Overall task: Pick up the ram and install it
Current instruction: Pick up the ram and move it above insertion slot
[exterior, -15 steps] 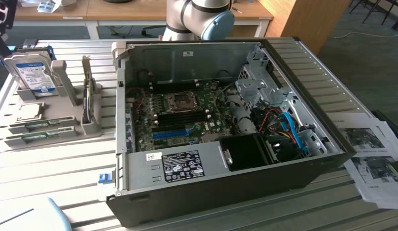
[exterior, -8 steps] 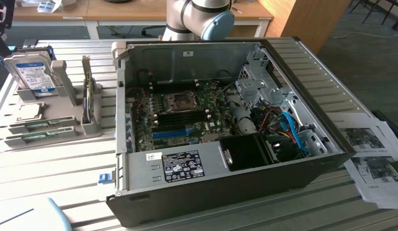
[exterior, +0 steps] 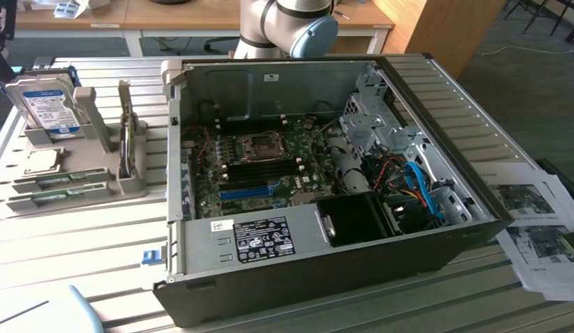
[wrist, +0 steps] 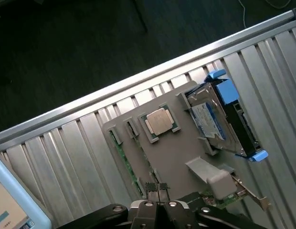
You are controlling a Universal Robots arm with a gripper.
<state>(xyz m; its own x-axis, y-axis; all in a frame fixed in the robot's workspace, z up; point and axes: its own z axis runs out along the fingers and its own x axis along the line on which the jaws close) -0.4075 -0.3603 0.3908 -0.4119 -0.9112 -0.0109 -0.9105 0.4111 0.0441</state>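
Two green ram sticks (exterior: 48,183) lie side by side in slots at the front of a grey holder (exterior: 102,184), at the exterior view's left. In the wrist view one ram stick (wrist: 123,156) runs along the holder's edge (wrist: 176,152). My gripper (wrist: 156,187) hangs well above the holder, close to that stick's end, shut with nothing between its fingers. The open computer case (exterior: 407,257) shows the motherboard with its black memory slots (exterior: 261,166). The arm (exterior: 287,28) rises behind the case.
The holder also carries a hard drive with blue clips (wrist: 219,119), a square silver processor (wrist: 160,121) and a green expansion card (wrist: 229,195). A blue long slot (exterior: 245,192) sits on the motherboard. Papers (exterior: 536,222) lie at the exterior view's right.
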